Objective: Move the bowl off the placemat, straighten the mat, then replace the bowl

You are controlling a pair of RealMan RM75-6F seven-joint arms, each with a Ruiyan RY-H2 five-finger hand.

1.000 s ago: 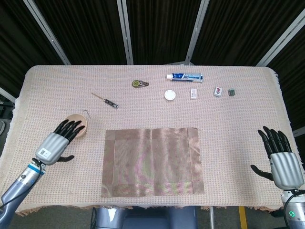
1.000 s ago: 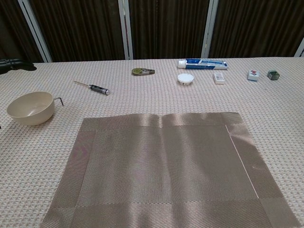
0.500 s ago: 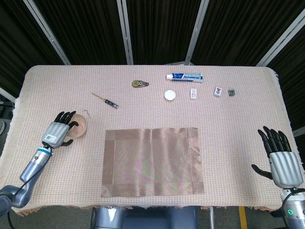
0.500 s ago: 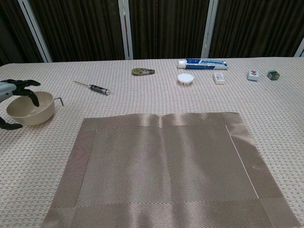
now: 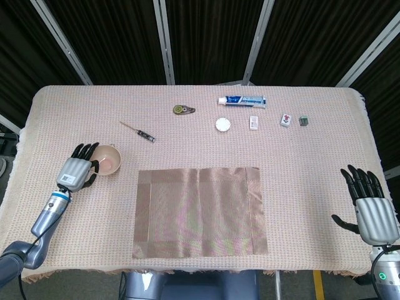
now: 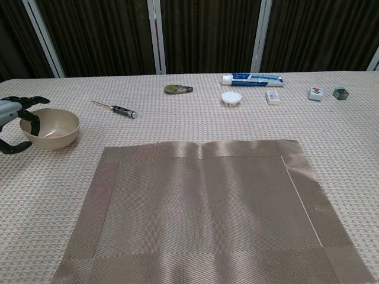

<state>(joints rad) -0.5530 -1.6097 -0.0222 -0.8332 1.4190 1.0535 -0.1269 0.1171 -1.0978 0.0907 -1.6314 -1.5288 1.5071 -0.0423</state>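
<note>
Far side: screwdriver (image 5: 139, 131), tape roll (image 5: 183, 110), toothpaste (image 5: 241, 100), white cap (image 5: 222, 124), sm boxes (image 5: 254, 122)

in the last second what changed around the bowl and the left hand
The left hand came down from above and now grips the left rim of the bowl, fingers hooked inside. The bowl has tipped and shifted toward the placemat, covering the small metal hook beside it. The right hand barely moved; placemat and small items stayed put.

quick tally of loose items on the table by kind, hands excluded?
bowl: 1
placemat: 1
screwdriver: 1
toothpaste tube: 1
tape measure: 1
white round lid: 1
small white box: 1
small cubes: 2
Total: 9
</note>
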